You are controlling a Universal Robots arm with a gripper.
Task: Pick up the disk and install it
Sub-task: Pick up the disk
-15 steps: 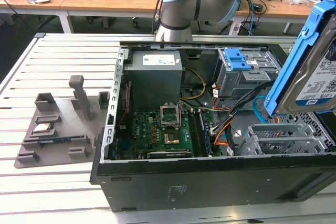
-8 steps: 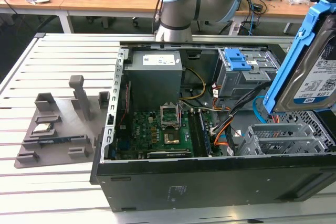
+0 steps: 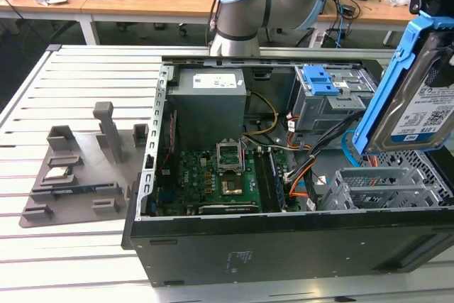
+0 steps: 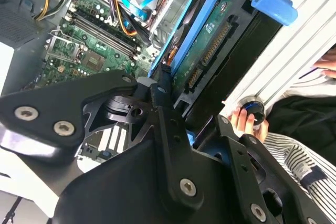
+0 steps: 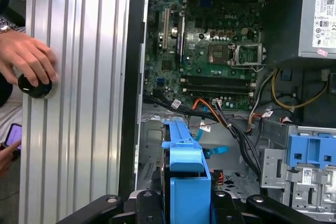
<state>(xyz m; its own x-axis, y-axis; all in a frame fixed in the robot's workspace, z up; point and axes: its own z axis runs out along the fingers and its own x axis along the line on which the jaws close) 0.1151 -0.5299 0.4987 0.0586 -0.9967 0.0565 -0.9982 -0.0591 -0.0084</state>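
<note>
Jaws hold disk (image 3: 418, 104) over PC case (image 3: 284, 250) w/ cables (image 3: 330, 140) nearby.

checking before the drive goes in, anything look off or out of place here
The disk hangs tilted in the gripper above the open case, not seated. A person's hand rests on a black knob on the table beside it.

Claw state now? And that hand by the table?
Claw: shut on the disk, above the open case.
Person's hand: fingers on a black knob, not holding anything else.
</note>
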